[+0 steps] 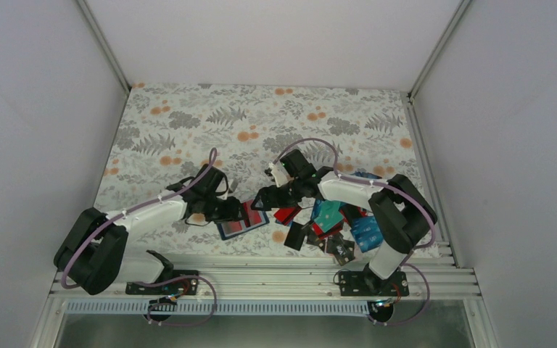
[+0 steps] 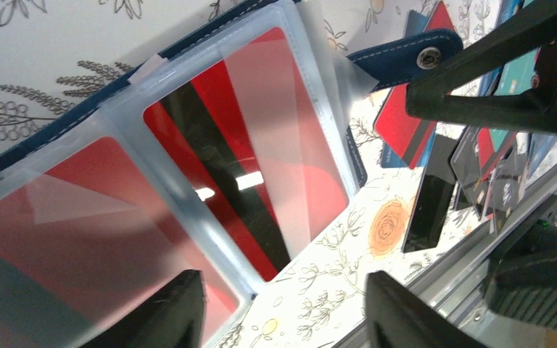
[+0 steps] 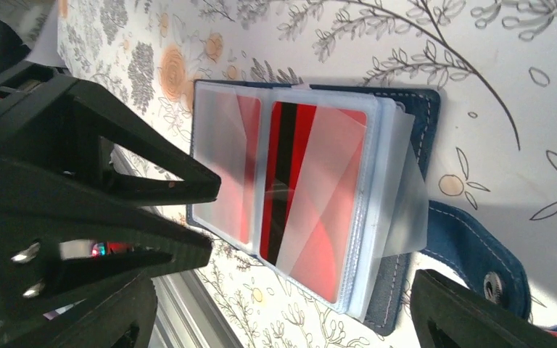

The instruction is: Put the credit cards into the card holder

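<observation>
card holder (image 1: 243,222): spread open on table (image 1: 188,116), between grippers | clear sleeves (image 2: 188,181): red cards (image 2: 261,145) inside | credit cards (image 1: 333,226): loose heap right of holder | left gripper (image 2: 283,315): closing, empty | right gripper (image 3: 297,319): splayed wide, empty

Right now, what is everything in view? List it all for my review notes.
card holder: one, navy with clear sleeves, lying open on the tablecloth
sleeved cards: two showing, red, both with a black stripe, inside the holder's sleeves
loose credit cards: a pile, count unclear, red, teal, blue and black, right of the holder
tablecloth: one, white with grey and orange flowers, covering the table
rail: one, silver, along the near edge
left gripper: one, black, open, at the holder's left end
right gripper: one, black, open, at the holder's right end
</observation>
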